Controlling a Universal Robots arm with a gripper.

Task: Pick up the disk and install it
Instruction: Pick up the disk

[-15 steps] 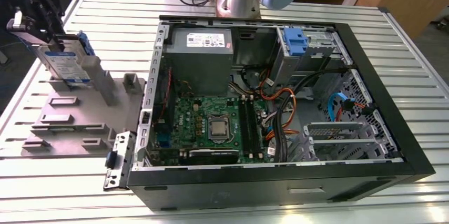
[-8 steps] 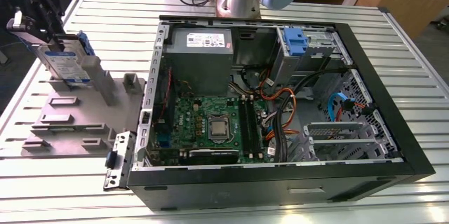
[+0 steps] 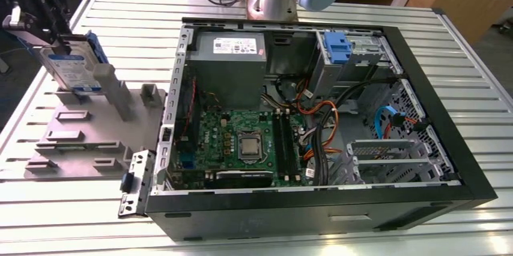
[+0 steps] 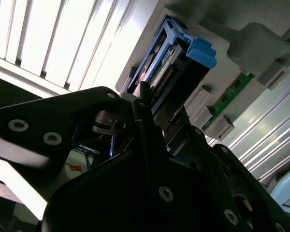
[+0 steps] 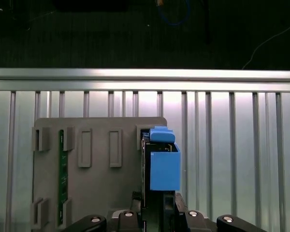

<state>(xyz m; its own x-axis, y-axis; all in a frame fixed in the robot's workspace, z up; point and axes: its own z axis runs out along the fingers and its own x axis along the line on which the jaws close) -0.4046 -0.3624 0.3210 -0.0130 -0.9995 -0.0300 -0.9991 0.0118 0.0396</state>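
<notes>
1. While the disk [image 3: 71, 67] stands upright in the grey holder [image 3: 88, 125] on the counter [image 3: 80, 223], we see the open computer case [image 3: 321, 213] just beside it.
2. Our hand [image 5: 159, 205] clamps narrowly on the disk's two sides.

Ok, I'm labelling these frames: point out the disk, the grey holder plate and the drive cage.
disk [image 3: 71, 68], exterior view, its labelled face.
grey holder plate [image 3: 112, 133], exterior view, bare base area.
drive cage [image 3: 335, 47], exterior view, its blue tab.
</notes>
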